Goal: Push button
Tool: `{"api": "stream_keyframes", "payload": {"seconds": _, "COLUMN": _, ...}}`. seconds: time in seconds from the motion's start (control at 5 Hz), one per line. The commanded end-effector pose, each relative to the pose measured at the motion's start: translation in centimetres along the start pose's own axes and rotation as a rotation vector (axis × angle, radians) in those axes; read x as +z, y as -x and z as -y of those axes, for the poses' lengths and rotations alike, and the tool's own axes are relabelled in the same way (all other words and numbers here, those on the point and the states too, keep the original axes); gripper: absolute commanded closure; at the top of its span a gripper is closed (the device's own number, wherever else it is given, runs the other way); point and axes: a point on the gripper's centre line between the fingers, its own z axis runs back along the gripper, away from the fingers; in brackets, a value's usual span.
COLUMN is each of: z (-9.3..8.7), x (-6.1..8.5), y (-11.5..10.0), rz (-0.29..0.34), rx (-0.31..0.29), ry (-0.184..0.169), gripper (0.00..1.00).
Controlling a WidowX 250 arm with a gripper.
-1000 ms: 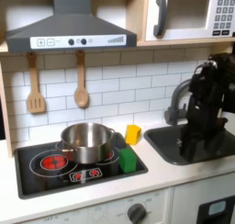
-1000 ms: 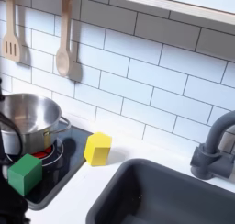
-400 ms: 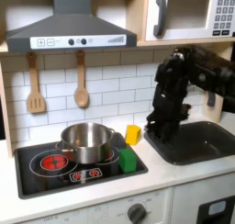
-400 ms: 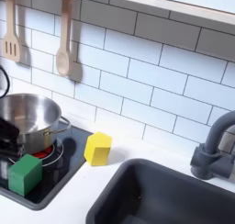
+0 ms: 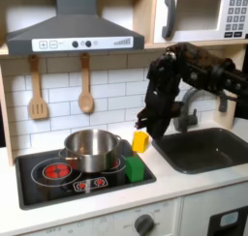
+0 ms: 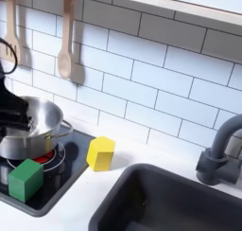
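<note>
The gripper [image 5: 147, 122] hangs above the yellow block [image 5: 140, 141], at about 2 o'clock from the pot [image 5: 91, 148]; whether its fingers are apart or together I cannot tell. The likeliest buttons [image 5: 89, 184] are the red ones at the stove's [image 5: 39, 187] front edge, 6 o'clock of the pot. They look stiff, light and flat, so nothing to grip: press straight down with a fingertip

The WidowX arm [image 5: 189, 71] is matte black throughout, built of blocky, angular segments linked at bulky joints, narrowing to a dark gripper [image 5: 145, 124] whose detail is blurred.
</note>
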Motion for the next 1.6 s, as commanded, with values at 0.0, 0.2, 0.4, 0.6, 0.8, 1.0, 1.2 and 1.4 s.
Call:
{"api": "stream_keyframes", "payload": {"seconds": 0.0, "z": -0.7, "x": 0.4, "y": -3.6, "rz": 0.101, "rx": 0.007, "ry": -0.006, "gripper": 1.0}}
{"api": "stream_keyframes", "payload": {"seconds": 0.2, "z": -0.7, "x": 0.9, "y": -5.6, "rz": 0.169, "rx": -0.004, "ry": 0.011, "gripper": 1.0}}
{"api": "stream_keyframes", "payload": {"seconds": 0.4, "z": -1.7, "x": 1.6, "y": -7.8, "rz": 0.232, "rx": 0.009, "ry": 0.005, "gripper": 1.0}}
{"api": "stream_keyframes", "payload": {"seconds": 0.6, "z": -2.4, "x": 1.9, "y": -9.5, "rz": 0.278, "rx": 0.014, "ry": 0.007, "gripper": 1.0}}
{"api": "stream_keyframes", "payload": {"seconds": 0.8, "z": -2.7, "x": 2.6, "y": -10.9, "rz": 0.324, "rx": 0.006, "ry": -0.001, "gripper": 1.0}}
{"api": "stream_keyframes", "payload": {"seconds": 1.0, "z": -2.6, "x": 3.0, "y": -11.7, "rz": 0.367, "rx": -0.013, "ry": -0.002, "gripper": 1.0}}
{"api": "stream_keyframes", "payload": {"seconds": 1.2, "z": -2.8, "x": 3.5, "y": -12.7, "rz": 0.41, "rx": -0.003, "ry": 0.01, "gripper": 1.0}}
{"api": "stream_keyframes", "payload": {"seconds": 1.4, "z": -2.9, "x": 3.8, "y": -13.8, "rz": 0.441, "rx": -0.006, "ry": 0.014, "gripper": 1.0}}
